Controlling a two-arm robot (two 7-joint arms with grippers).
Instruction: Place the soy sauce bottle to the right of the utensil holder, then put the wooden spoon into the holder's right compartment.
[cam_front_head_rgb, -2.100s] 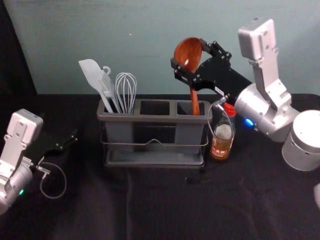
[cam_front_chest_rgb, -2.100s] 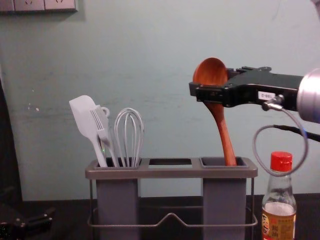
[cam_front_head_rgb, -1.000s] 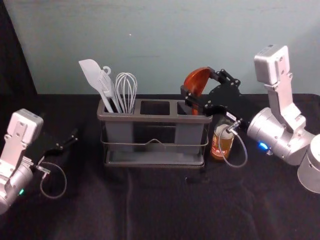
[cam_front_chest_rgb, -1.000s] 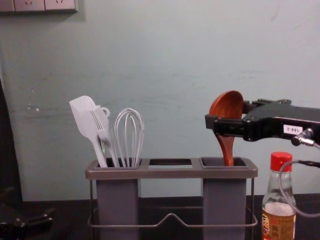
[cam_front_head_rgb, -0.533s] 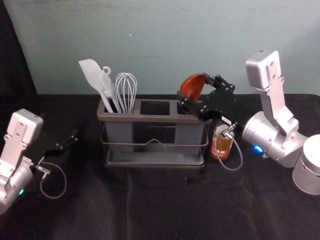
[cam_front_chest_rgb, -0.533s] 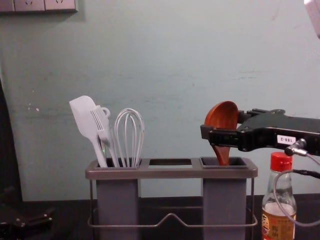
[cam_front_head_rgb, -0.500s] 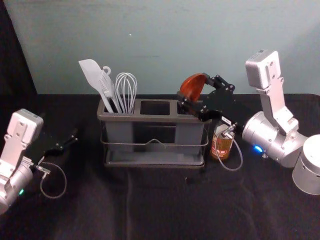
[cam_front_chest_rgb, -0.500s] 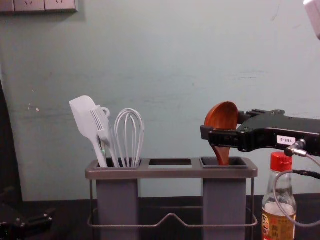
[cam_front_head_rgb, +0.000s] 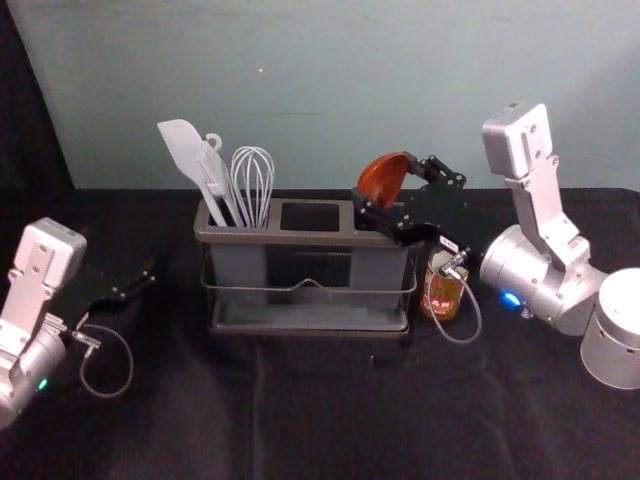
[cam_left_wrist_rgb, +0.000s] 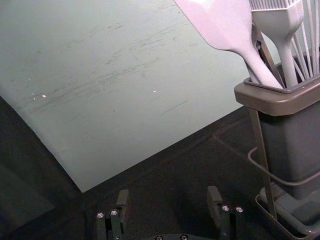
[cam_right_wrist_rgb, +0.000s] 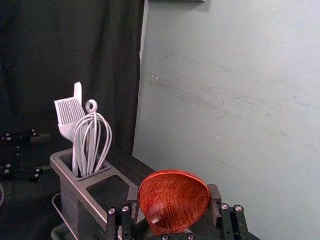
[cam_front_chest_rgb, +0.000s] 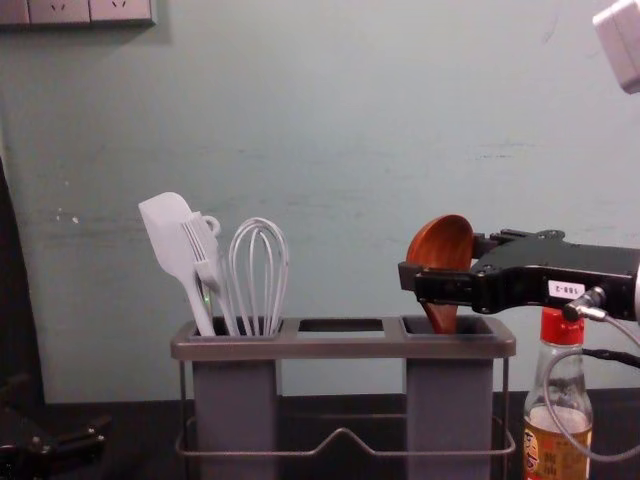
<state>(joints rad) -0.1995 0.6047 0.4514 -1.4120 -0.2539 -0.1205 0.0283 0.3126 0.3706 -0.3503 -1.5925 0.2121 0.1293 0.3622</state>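
Spoon (cam_front_chest_rgb: 440, 240): pinched by its bowl (cam_front_head_rgb: 380, 178) in my right gripper (cam_right_wrist_rgb: 173, 196), bowl uppermost, handle (cam_front_chest_rgb: 441, 319) running down into the right compartment (cam_front_chest_rgb: 449, 405) beneath that gripper; I can't see how deep the tip sits.
Bottle (cam_front_chest_rgb: 558, 445): upright on the table (cam_front_head_rgb: 310, 420), below the right gripper and toward its right, just beside the holder (cam_front_chest_rgb: 343, 348).
Left gripper (cam_left_wrist_rgb: 168, 197): idle, spread around nothing, well to the left of the right gripper, past the holder's other end.
Handle: if it leans on the compartment wall when I let go, the spoon may tip or drop with a jolt; an uneven release could drag it up as I back out.
Holder: its top lies close under the right gripper, so pushing too low could knock it and shove the rack.
Cable (cam_front_head_rgb: 457, 341): its loop hangs below the right gripper, by the bottle, and a careless retreat might topple the bottle.
Utensils: one spoon in the right gripper; left of it, one spatula (cam_front_chest_rgb: 168, 232), one brush (cam_front_chest_rgb: 204, 245), one whisk (cam_front_chest_rgb: 260, 275), one ring-ended piece (cam_right_wrist_rgb: 87, 105) I can't identify.
Others: one bottle, one holder, three compartments, two grippers.
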